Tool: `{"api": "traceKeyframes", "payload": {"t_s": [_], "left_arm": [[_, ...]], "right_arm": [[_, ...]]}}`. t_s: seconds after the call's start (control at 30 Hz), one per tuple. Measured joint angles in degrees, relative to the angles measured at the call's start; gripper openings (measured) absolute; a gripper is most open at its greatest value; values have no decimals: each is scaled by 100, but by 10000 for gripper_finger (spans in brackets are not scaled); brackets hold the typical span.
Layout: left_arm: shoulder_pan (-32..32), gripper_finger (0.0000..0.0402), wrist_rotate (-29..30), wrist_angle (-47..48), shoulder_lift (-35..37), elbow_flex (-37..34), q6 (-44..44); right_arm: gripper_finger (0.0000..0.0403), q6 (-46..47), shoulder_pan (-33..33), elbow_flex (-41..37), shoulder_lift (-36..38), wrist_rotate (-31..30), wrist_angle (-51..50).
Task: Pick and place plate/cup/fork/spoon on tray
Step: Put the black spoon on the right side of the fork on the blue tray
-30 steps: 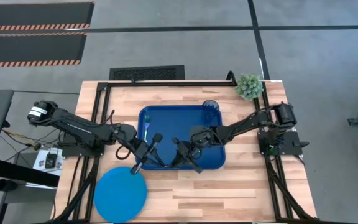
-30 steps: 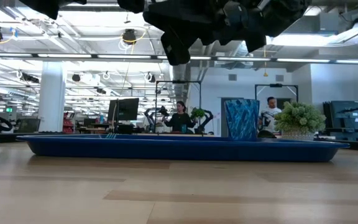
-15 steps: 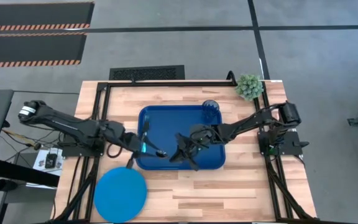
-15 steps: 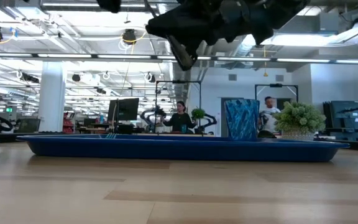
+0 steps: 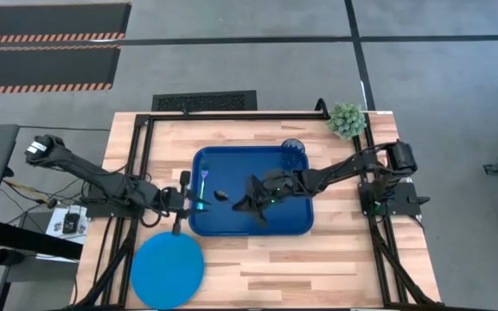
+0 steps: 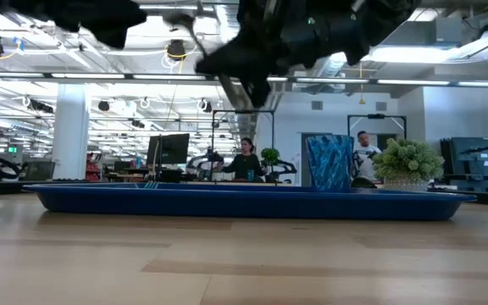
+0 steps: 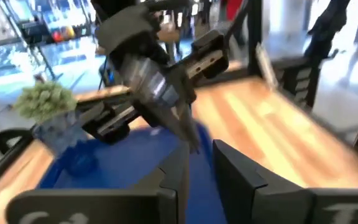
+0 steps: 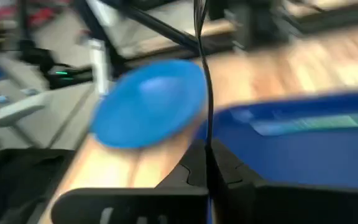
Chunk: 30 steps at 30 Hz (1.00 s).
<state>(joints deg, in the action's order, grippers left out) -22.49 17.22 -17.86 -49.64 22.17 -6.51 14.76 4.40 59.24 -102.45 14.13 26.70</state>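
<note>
The dark-blue tray (image 5: 284, 225) lies mid-table. The teal fork (image 5: 205, 178) lies on its left part, and the small dark-blue cup (image 5: 294, 149) stands in its far right corner. The bright-blue plate (image 5: 167, 269) lies flat on the table by the near left corner. My right gripper (image 5: 247, 203) hovers over the tray's middle, shut on the dark spoon (image 5: 222, 196). My left gripper (image 5: 185, 197) is over the tray's left edge, open by a narrow gap (image 7: 201, 171) and empty. My right gripper pinches the spoon's thin handle (image 8: 206, 144) between its two shut fingers. The handle runs straight out ahead of the fingertips, toward the table's left. The spoon's bowl (image 5: 220, 195) is at the free end. The spoon is lifted clear above the tray.
A small green potted plant (image 5: 347, 120) stands at the table's far right corner. A black frame (image 5: 232, 117) runs along the table's far and side edges. Bare wood shows near the front edge, right of the plate. People stand in the room beyond the table (image 6: 246, 159).
My left gripper has drawn back from over the tray's near left part toward the table's left edge, away from my right gripper. My right gripper has kept the spoon and shifted slightly toward the far edge.
</note>
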Motion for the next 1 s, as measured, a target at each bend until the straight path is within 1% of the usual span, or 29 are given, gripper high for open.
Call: {"api": "traceKeyframes", "payload": {"t_s": [0.07, 0.17, 0.23, 0.3, 0.4, 0.5, 0.63, 0.77, 0.87, 1.0], "left_arm": [[-47, 54, -88, -629, 20, -283, 93], [-33, 36, -733, -1508, 21, -538, 118], [39, 22, -1168, -1943, 19, -548, 149], [106, 12, -1357, -2190, 1, -442, 265], [170, 16, -1518, -2148, -104, -118, 254], [228, 46, -1693, -1949, -455, 310, 145], [416, 106, -1829, -1401, -1168, 994, 107], [638, 159, -2069, -1450, -1814, 1483, 17], [847, 182, -2419, -1571, -2087, 1723, 34], [1081, 189, -3046, -1681, -2338, 1964, 173]], "right_arm": [[3, -135, -8, 0, 0, 508, 524], [2, -278, -67, 0, 0, 1538, 1378], [2, -307, -123, 0, 0, 2140, 1875], [2, -306, -182, 0, 4, 2623, 2230], [2, -305, -239, 0, 4, 3046, 2458], [2, -309, -273, 0, 4, 3103, 2472], [2, -399, -273, 0, 4, 3102, 2486], [2, -417, -242, 3, 4, 3095, 2632], [2, -430, -225, 4, 4, 3033, 2590], [2, -434, -227, 4, 4, 2988, 2553]]}}
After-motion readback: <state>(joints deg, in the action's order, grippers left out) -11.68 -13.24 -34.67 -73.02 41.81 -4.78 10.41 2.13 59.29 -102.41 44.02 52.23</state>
